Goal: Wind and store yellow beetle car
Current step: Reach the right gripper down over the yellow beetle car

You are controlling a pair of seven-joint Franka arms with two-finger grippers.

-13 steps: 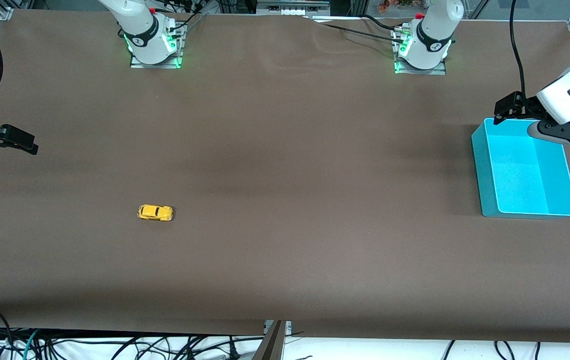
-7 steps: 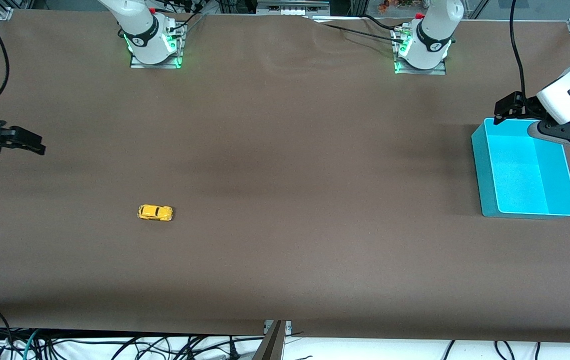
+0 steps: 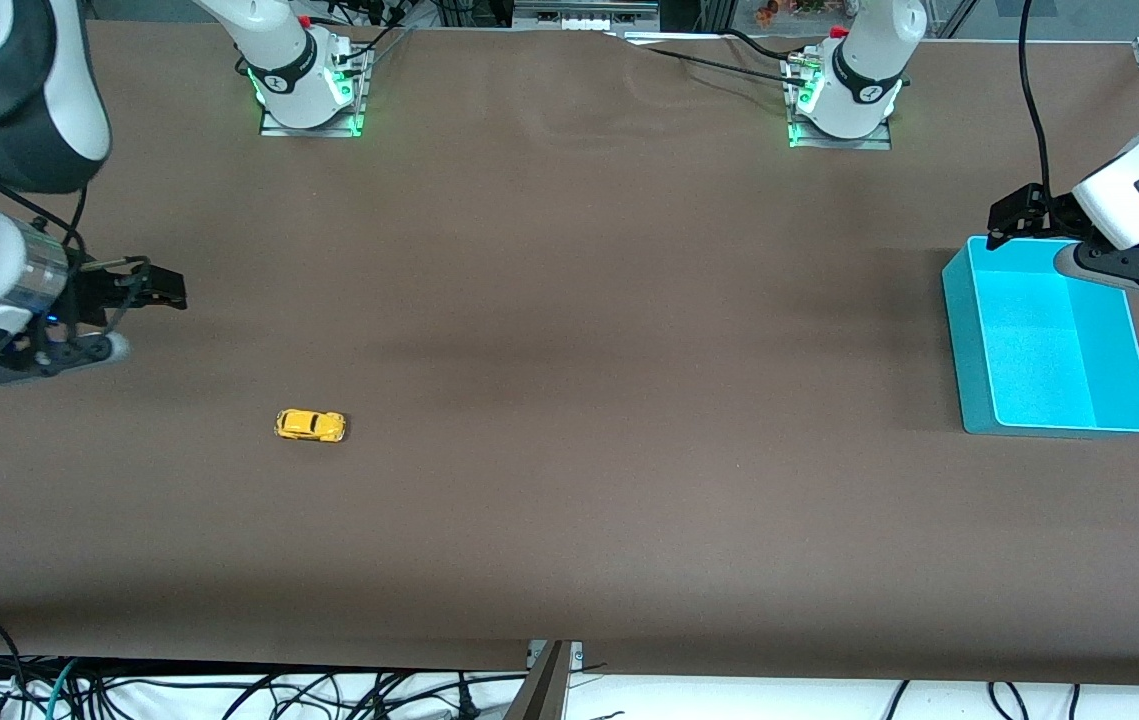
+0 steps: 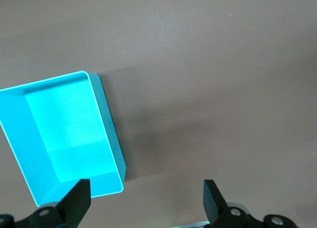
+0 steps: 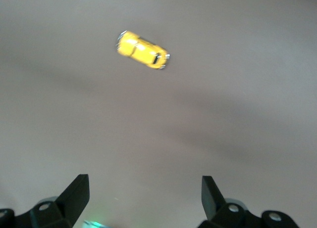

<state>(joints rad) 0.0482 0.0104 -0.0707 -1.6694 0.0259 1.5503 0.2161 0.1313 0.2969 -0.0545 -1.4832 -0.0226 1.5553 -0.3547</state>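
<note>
The yellow beetle car (image 3: 310, 425) sits alone on the brown table (image 3: 569, 400), toward the right arm's end; the right wrist view also shows the car (image 5: 143, 50). My right gripper (image 3: 164, 291) hangs open and empty over bare table, apart from the car, its jaws spread wide around nothing (image 5: 144, 193). A cyan bin (image 3: 1054, 340) stands empty at the left arm's end, and its corner is visible as the cyan bin (image 4: 64, 134) in the left wrist view. My left gripper (image 3: 1014, 215) waits open by the bin's farther corner, its jaws (image 4: 146, 196) wide apart over bin edge and table.
Both arm bases (image 3: 307, 85) (image 3: 844, 95) stand along the table's edge farthest from the camera. Cables (image 3: 229, 690) hang below the table's nearest edge. Wide bare table lies between the car and the bin.
The right arm has swung in from the table's end toward the car, its gripper now well over the table. The car, the bin and the left arm have not moved.
</note>
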